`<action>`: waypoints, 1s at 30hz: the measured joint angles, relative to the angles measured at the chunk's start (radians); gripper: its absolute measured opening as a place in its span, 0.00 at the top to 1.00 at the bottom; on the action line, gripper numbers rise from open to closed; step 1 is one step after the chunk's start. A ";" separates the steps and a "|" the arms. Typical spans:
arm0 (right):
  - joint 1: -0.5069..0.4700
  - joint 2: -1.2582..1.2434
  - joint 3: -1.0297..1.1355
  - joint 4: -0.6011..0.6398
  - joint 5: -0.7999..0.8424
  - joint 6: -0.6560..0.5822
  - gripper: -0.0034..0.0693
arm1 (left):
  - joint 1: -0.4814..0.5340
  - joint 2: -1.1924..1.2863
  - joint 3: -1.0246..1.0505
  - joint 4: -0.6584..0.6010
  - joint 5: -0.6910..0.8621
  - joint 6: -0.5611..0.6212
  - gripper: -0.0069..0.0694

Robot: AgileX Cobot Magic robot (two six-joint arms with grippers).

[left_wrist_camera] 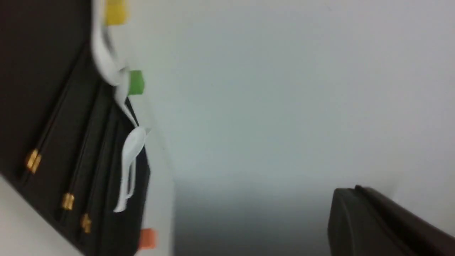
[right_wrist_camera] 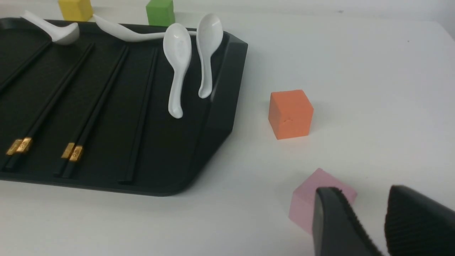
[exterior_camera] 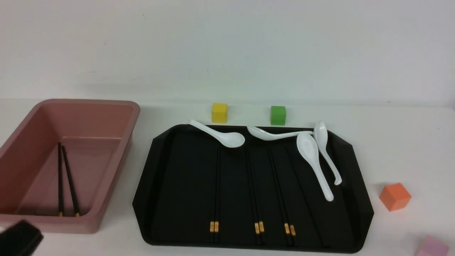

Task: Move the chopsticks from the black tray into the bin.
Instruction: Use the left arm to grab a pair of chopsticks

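The black tray (exterior_camera: 160, 185) lies in the middle of the table. Several pairs of black chopsticks (exterior_camera: 214, 185) lie lengthwise in it, gold bands toward me; they also show in the right wrist view (right_wrist_camera: 89, 106). One more pair of chopsticks (exterior_camera: 65, 177) lies inside the pink bin (exterior_camera: 117, 167) at the left. My left gripper (exterior_camera: 19, 238) is raised at the near left, in front of the bin; in the blurred left wrist view its fingers (left_wrist_camera: 373, 220) look pressed together and empty. My right gripper (right_wrist_camera: 369, 199) is open and empty, off the tray's right side, over a pink cube (right_wrist_camera: 305, 202).
Several white soup spoons (exterior_camera: 312, 160) lie on the tray's far side and right part. A yellow cube (exterior_camera: 219, 112) and a green cube (exterior_camera: 278, 115) stand behind the tray. An orange cube (exterior_camera: 394, 196) and the pink cube (exterior_camera: 432, 247) stand right of it.
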 joint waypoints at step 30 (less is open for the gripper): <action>0.000 0.000 0.000 0.000 0.000 0.000 0.62 | -0.434 1.846 -1.224 0.991 0.726 -0.163 0.58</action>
